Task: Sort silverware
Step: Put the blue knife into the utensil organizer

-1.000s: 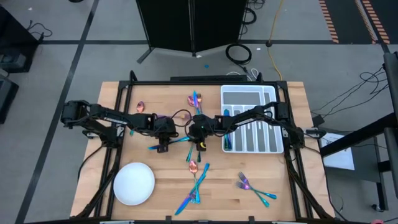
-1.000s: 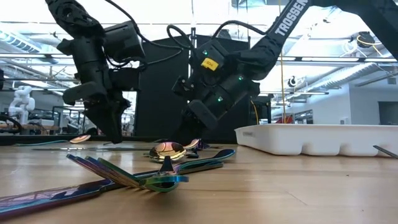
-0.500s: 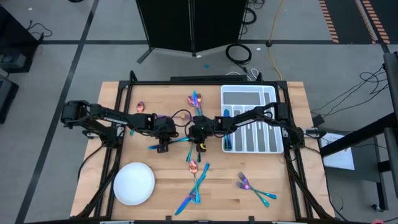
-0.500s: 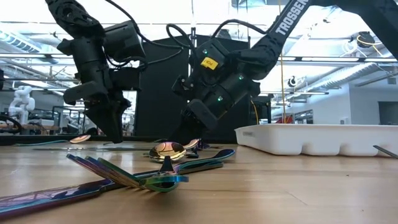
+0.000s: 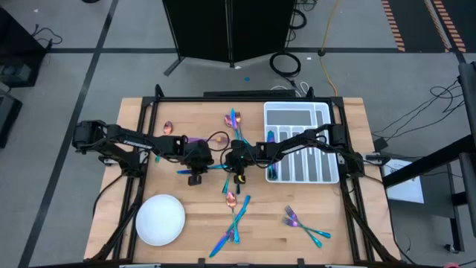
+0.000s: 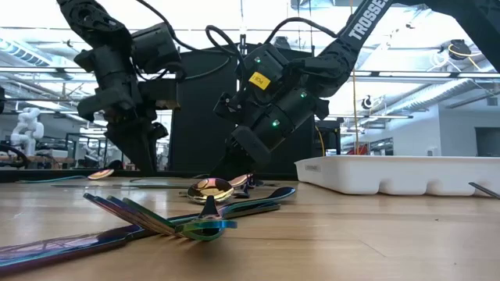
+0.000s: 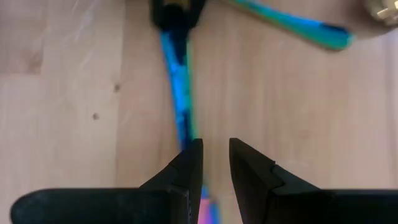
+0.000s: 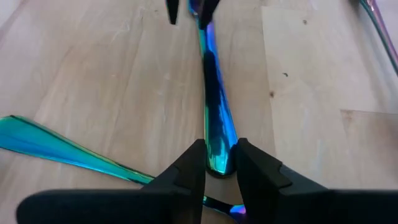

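Note:
One slim blue-teal piece of the silverware lies level at the table's middle, and both grippers are on it. My left gripper comes down on its left part, with the pink end showing between the fingers. My right gripper is shut on its rounded right end. In the low view the left gripper and the right gripper both reach down to the table behind a heap of forks. My left gripper comes slanting down from the table's left side, its fingers across the piece. The piece runs in under one fingertip, which hides the contact. My right gripper pinches the piece's rounded end between its two fingers. It slants down from the table's right side, in line with the piece. The piece stays low and level over the wood.
A white divided tray holding some pieces stands at the far right, and a round white plate sits near left. Other silverware lies loose: a spoon, pieces at the far middle, a cluster and forks near the front.
My left gripper has tipped in place. The blue piece's left end has swung a little toward the table's far edge, while its right end has stayed by my right gripper.

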You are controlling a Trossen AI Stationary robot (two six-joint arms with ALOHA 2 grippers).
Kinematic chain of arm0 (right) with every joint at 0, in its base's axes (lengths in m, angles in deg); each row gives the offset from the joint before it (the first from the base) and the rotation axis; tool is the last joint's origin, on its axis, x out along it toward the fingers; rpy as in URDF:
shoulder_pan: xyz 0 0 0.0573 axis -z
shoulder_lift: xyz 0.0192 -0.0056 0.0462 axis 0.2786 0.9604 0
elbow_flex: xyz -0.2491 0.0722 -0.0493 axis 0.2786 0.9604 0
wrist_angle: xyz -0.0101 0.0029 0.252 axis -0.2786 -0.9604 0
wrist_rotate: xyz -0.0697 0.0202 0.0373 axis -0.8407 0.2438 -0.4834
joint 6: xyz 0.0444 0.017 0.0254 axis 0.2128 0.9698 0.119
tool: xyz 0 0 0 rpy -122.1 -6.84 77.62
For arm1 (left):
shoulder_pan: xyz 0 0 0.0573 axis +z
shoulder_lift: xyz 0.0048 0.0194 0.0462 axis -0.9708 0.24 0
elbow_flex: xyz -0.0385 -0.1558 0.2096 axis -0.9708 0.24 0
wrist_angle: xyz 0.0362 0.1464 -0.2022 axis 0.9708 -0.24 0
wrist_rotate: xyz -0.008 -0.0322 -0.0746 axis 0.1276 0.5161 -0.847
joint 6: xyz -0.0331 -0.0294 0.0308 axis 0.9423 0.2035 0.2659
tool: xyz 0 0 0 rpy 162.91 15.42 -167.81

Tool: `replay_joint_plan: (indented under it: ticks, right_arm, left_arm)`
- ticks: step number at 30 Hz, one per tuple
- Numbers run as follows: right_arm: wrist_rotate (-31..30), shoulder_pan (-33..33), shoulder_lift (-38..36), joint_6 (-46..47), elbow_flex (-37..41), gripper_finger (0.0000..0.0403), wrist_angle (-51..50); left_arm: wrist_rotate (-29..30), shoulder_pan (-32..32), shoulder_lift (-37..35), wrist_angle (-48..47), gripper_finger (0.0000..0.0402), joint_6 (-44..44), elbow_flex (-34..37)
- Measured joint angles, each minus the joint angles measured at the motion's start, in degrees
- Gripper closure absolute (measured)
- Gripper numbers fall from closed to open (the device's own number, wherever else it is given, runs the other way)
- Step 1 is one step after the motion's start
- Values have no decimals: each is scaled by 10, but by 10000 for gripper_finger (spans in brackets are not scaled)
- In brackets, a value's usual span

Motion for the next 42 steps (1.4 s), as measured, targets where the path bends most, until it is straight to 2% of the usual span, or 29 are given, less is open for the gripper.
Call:
replay_joint_plan:
  ticks: [7, 17, 25, 30, 38, 42]
  right_arm:
    - [-49, -14, 0, -15, -1, 330, -10]
    - [-52, -19, 23, -22, -1, 330, 0]
    - [-48, -19, 17, -11, 0, 326, 17]
    - [-47, -19, -2, -11, 2, 299, 6]
    - [-41, -15, -5, 24, 3, 232, 16]
    - [-41, -9, -3, 33, 2, 216, 39]
  left_arm:
    - [-3, 25, -17, 16, 322, 0, 0]
    - [-3, 45, -18, 14, 322, 2, 0]
    - [-66, 45, -18, 14, 322, 16, 0]
    - [-66, 45, -18, 14, 322, 23, 0]
    - [-23, 45, -18, 26, 322, 31, 0]
    - [-19, 45, -18, 46, 322, 31, 0]
